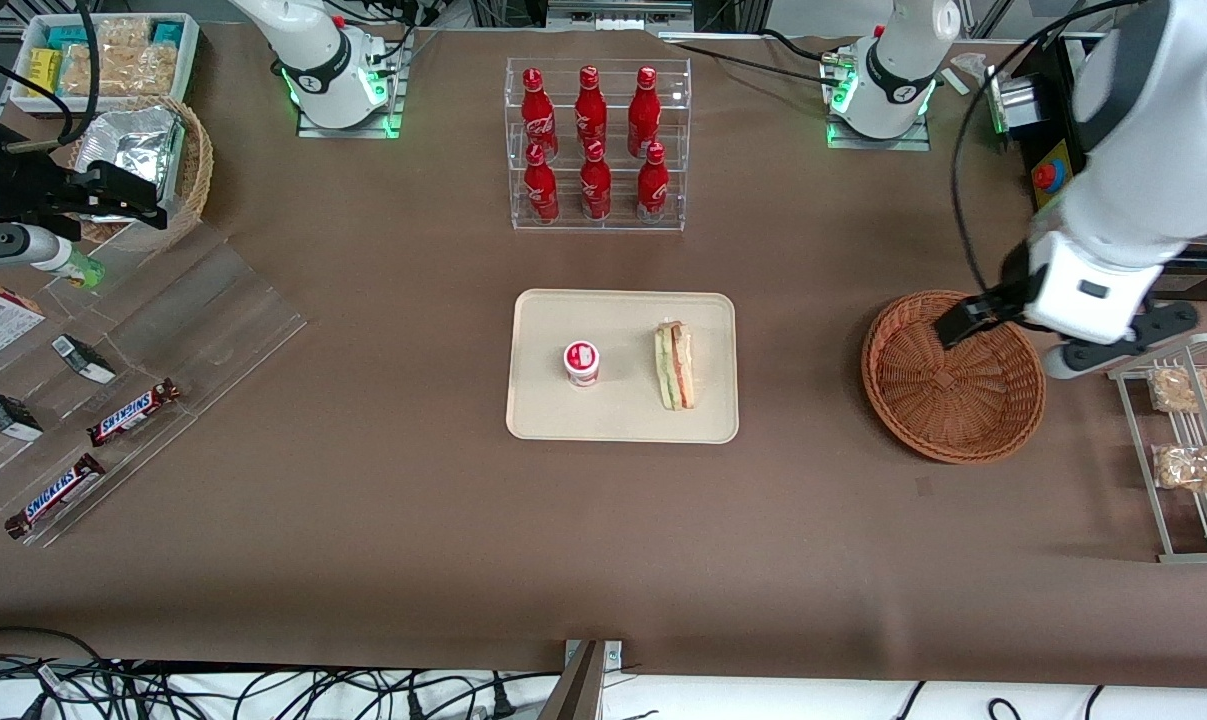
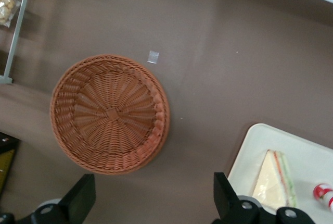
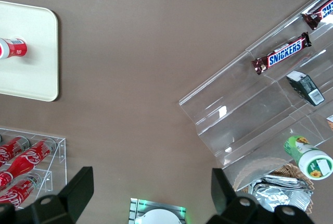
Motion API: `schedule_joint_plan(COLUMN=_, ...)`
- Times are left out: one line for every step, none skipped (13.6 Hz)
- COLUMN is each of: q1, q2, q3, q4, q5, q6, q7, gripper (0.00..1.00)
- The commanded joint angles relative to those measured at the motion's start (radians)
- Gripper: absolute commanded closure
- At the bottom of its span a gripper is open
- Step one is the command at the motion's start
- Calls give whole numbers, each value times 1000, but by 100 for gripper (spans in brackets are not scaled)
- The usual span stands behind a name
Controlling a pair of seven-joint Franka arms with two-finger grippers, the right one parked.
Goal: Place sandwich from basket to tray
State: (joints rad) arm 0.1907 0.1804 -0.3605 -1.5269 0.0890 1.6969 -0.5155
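Front view: high up, looking steeply down on the whole brown desk [image 1: 603,540], far enough to take in both arm bases, the bottle rack [image 1: 599,145] and the tray [image 1: 622,365] at mid-desk.
Left wrist view: looks straight down from above the basket [image 2: 110,113], the open hand [image 2: 153,203] at its edge; moderately close, so the basket shows whole with only a corner of the tray [image 2: 244,156].
Right wrist view: looks down from the parked arm's end, over the clear acrylic shelf [image 3: 250,104].
Shared, front and left wrist: the basket [image 1: 953,375], the sandwich [image 1: 675,365] [image 2: 274,179] on the tray.
Shared, front and right wrist: the tray [image 3: 31,52], the bottle rack [image 3: 28,164].
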Motion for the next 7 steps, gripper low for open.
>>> schedule_joint_plan(q1=-8, q2=-58, q3=92, q4=-3, q5=-67, q6=-68, q7=211, gripper=0)
schedule_joint_plan(q1=-11, q2=-67, q3=112, q4=-1, q5=-74, q6=-88, q7=307, gripper=0)
schedule_joint_plan(q1=-14, q2=-74, q3=123, q4=-1, q5=-72, q6=-101, q7=387, gripper=0)
schedule_joint_plan(q1=-16, q2=-76, q3=129, q4=-1, q5=-72, q6=-112, q7=444, gripper=0)
schedule_joint_plan(q1=-14, q2=-78, q3=129, q4=-2, q5=-74, q6=-115, q7=477, gripper=0)
schedule_joint_plan(q1=-14, q2=-79, q3=129, q4=-2, q5=-72, q6=-115, q7=492, gripper=0)
schedule_joint_plan(q1=-19, q2=-79, q3=130, q4=-2, q5=-71, q6=-115, q7=493, gripper=0)
